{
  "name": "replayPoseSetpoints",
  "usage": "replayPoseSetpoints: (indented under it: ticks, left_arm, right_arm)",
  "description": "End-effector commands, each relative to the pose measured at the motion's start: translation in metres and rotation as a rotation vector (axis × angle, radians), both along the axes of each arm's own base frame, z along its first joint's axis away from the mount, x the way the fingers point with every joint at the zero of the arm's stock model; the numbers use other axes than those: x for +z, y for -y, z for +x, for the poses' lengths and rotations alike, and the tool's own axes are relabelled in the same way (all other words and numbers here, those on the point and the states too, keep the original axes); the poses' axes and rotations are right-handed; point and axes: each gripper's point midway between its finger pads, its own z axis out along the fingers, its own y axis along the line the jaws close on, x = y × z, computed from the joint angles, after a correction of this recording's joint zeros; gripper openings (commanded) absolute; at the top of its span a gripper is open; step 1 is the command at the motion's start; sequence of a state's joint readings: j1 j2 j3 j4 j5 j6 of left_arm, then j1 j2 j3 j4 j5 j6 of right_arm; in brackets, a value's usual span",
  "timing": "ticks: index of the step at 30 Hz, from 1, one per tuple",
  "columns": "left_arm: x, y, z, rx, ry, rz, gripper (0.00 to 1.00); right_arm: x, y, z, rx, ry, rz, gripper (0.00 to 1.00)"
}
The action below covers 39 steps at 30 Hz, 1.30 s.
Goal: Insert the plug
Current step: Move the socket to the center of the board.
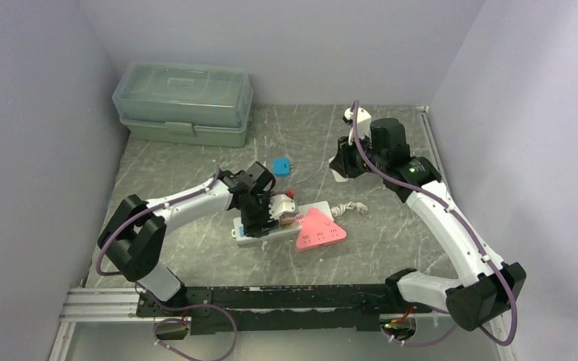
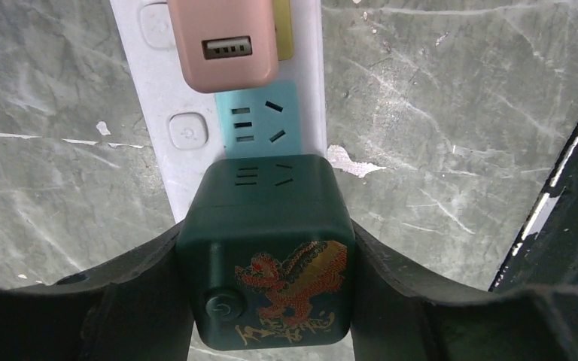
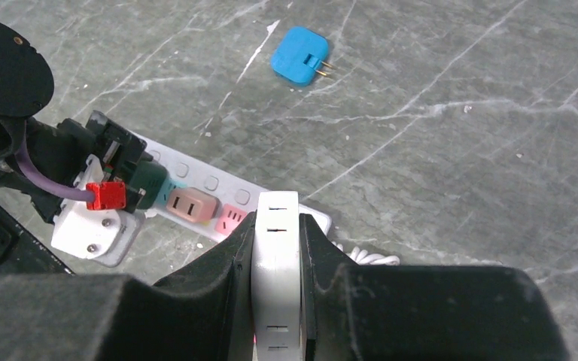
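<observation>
While clamped on white plug (image 3: 275,289), R tool (image 3: 277,223) over grey marble top (image 1: 173,162); L tool (image 2: 269,229) on green plug (image 2: 271,199).

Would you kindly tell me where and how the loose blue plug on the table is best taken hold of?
Take the blue plug by its square body, probably from straight above, closing on the two edges that run alongside the prongs. It lies flat on the table with the prongs pointing sideways, so those parallel edges are free and the prongs stay clear.
</observation>
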<state>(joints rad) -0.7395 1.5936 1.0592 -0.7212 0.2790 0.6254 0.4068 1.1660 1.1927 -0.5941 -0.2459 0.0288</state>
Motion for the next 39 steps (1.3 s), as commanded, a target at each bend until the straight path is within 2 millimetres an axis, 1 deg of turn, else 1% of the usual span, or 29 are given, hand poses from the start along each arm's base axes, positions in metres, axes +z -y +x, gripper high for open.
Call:
replayPoseSetpoints:
  ticks: [1,5,7,11,13,14,16,18,19,20,21,22,25,31,36,39]
  left_arm:
    - [-0.008,-0.025,-0.004,-0.064,0.05,0.075,0.61]
    - [-0.009,-0.04,0.002,-0.089,0.078,0.095,0.56]
    - [-0.007,-0.045,0.005,-0.096,0.073,0.093,0.49]
    - [-0.008,-0.061,0.007,-0.103,0.05,0.1,0.45]
    - [-0.007,-0.067,0.006,-0.108,0.045,0.094,0.46]
    - [-0.006,-0.07,0.005,-0.108,0.045,0.091,0.47]
    - [-0.002,-0.072,0.002,-0.114,0.059,0.076,0.56]
    - [0.004,-0.073,0.001,-0.126,0.097,0.057,0.7]
    - [0.006,-0.074,0.002,-0.128,0.121,0.05,0.74]
    - [0.011,-0.074,0.003,-0.126,0.144,0.039,0.82]
    - [0.014,-0.073,0.005,-0.122,0.157,0.032,0.96]
    - [0.018,-0.072,0.007,-0.114,0.163,0.023,0.99]
    - [0.031,-0.065,0.011,-0.078,0.163,-0.017,1.0]
    - [0.064,-0.055,0.021,0.0,0.157,-0.083,1.0]
    - [0.097,-0.053,0.033,0.076,0.176,-0.138,1.0]
    - [0.123,-0.051,0.036,0.105,0.209,-0.2,1.0]
  right_arm:
    - [0.032,-0.012,0.003,0.05,0.048,0.061,0.0]
    - [0.035,-0.022,0.0,0.099,0.05,0.104,0.0]
    - [0.03,-0.026,-0.002,0.116,0.029,0.118,0.0]
    - [0.017,-0.029,0.001,0.123,-0.021,0.105,0.0]
    - [0.01,-0.03,0.003,0.121,-0.048,0.094,0.0]
    - [0.007,-0.031,0.004,0.123,-0.063,0.09,0.0]
    - [0.002,-0.033,0.005,0.127,-0.088,0.086,0.0]
    - [0.001,-0.035,0.005,0.129,-0.092,0.083,0.0]
    - [0.001,-0.036,0.005,0.127,-0.09,0.08,0.0]
    - [0.0,-0.036,0.005,0.127,-0.089,0.075,0.0]
    - [0.0,-0.035,0.006,0.123,-0.091,0.071,0.0]
    - [-0.001,-0.036,0.005,0.124,-0.092,0.066,0.0]
    - [0.0,-0.035,0.004,0.124,-0.089,0.058,0.0]
    - [-0.005,-0.029,-0.001,0.122,-0.084,0.033,0.0]
    - [0.0,-0.026,-0.003,0.152,-0.045,0.01,0.0]
    - [0.005,-0.024,-0.005,0.167,-0.029,-0.007,0.0]
